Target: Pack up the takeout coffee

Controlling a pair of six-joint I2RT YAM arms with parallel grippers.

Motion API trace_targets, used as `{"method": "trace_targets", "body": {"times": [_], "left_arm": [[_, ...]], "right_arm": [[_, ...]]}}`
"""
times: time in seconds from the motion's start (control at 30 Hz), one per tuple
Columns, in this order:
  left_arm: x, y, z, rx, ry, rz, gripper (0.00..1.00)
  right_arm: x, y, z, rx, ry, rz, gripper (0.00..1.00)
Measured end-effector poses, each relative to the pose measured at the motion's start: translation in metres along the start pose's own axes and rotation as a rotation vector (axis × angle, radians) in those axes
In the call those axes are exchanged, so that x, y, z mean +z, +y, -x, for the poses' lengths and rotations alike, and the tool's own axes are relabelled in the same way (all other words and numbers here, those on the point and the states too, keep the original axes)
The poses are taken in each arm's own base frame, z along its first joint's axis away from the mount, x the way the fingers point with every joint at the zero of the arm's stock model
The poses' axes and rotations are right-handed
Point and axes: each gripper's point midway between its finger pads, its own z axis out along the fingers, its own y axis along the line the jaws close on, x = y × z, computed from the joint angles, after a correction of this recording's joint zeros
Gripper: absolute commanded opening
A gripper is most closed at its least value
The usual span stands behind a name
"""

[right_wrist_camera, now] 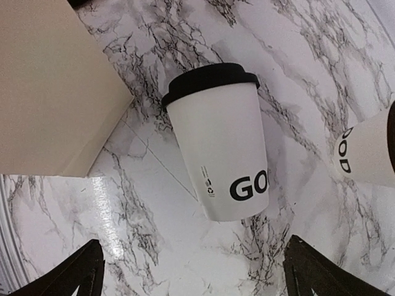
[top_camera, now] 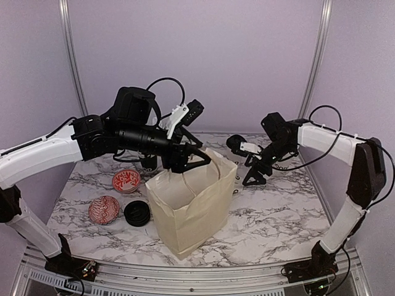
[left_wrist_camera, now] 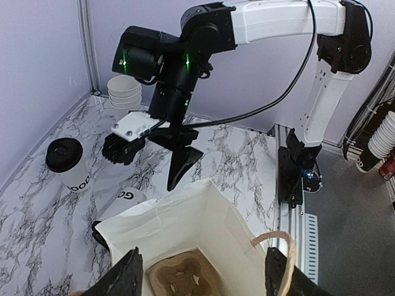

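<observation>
A white takeout coffee cup [right_wrist_camera: 217, 148] with a black lid and black lettering lies on its side on the marble, just ahead of my right gripper [right_wrist_camera: 197, 279], which is open and empty above it. A second cup [right_wrist_camera: 369, 154] shows at the right edge. In the left wrist view one lidded cup [left_wrist_camera: 68, 163] stands at the left and another [left_wrist_camera: 126, 198] is partly hidden behind the paper bag [left_wrist_camera: 203, 216]. My left gripper [left_wrist_camera: 200, 280] is open and empty over the bag's mouth. A brown cardboard cup carrier [left_wrist_camera: 179, 276] lies in the bag's bottom. In the top view the left gripper [top_camera: 192, 163] is at the bag [top_camera: 191, 206] rim and the right gripper [top_camera: 256, 172] is to the right of the bag.
Two red-patterned bowls [top_camera: 126, 180] [top_camera: 103, 209] and a black round lid [top_camera: 137, 213] lie left of the bag. A stack of empty white cups [left_wrist_camera: 123, 92] stands at the back by the wall. The bag's rope handle [left_wrist_camera: 281, 243] hangs beside my left gripper's right finger.
</observation>
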Motion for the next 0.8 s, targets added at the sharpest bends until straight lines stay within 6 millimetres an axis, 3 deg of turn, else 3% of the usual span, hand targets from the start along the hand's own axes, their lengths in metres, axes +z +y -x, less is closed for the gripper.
{"method": "trace_targets", "body": {"times": [0.07,0.3,0.5,0.63,0.8], "left_arm": [[-0.004,-0.006,0.002,0.004,-0.002,-0.012,0.84],[-0.036,-0.031,0.024,0.016,-0.043,-0.063,0.85],[-0.071,-0.043,0.051,0.032,-0.124,-0.051,0.85],[-0.084,-0.034,0.063,0.036,-0.162,0.034,0.87],[-0.092,-0.004,0.071,0.047,-0.174,0.215,0.95]], "right_arm": [[0.015,-0.006,0.004,-0.049,0.021,-0.018,0.99],[0.076,-0.05,0.011,-0.142,0.109,-0.086,0.98],[0.112,-0.07,0.006,-0.16,0.165,-0.1,0.78],[0.119,-0.073,0.002,-0.151,0.178,-0.098,0.65],[0.108,-0.067,0.007,-0.134,0.155,-0.101,0.63]]}}
